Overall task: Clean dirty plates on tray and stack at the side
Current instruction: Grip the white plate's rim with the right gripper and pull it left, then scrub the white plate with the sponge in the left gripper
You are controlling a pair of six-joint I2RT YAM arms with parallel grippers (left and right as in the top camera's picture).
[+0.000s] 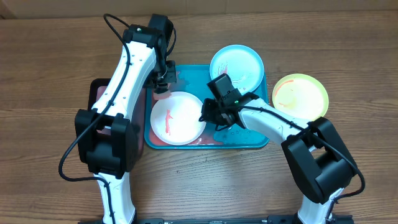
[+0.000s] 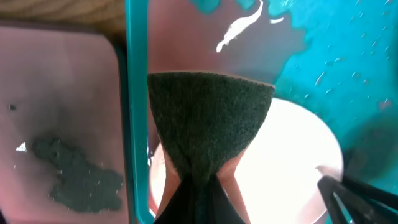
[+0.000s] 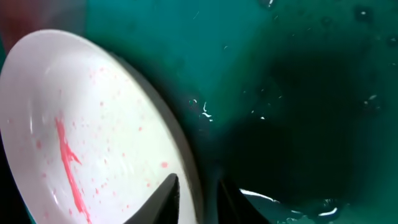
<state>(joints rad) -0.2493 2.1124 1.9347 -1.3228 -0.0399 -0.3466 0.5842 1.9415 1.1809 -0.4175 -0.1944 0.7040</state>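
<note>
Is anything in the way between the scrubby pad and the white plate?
Nothing visible is. The left tool pinches the pad right by the white plate's rim. The right tool straddles the rim elsewhere, not in between.

The left arm of white links and black joints (image 1: 127, 74) reaches from its base at the near edge out over the table. It folds at the wrist so that the left gripper (image 1: 163, 82) points back down. Seen from the left wrist, its black jaws are closed tight (image 2: 199, 190) on the narrow end of a dark green scouring pad (image 2: 208, 118), which fans out beyond them. The right arm (image 1: 273, 124) stretches low from its base toward the left, with the right gripper (image 1: 208, 115) tipped down. Its two dark fingertips (image 3: 169, 188) stand narrowly apart, one on either side of the rim of a round white plastic plate (image 3: 81, 124); whether they pinch it cannot be told
</note>
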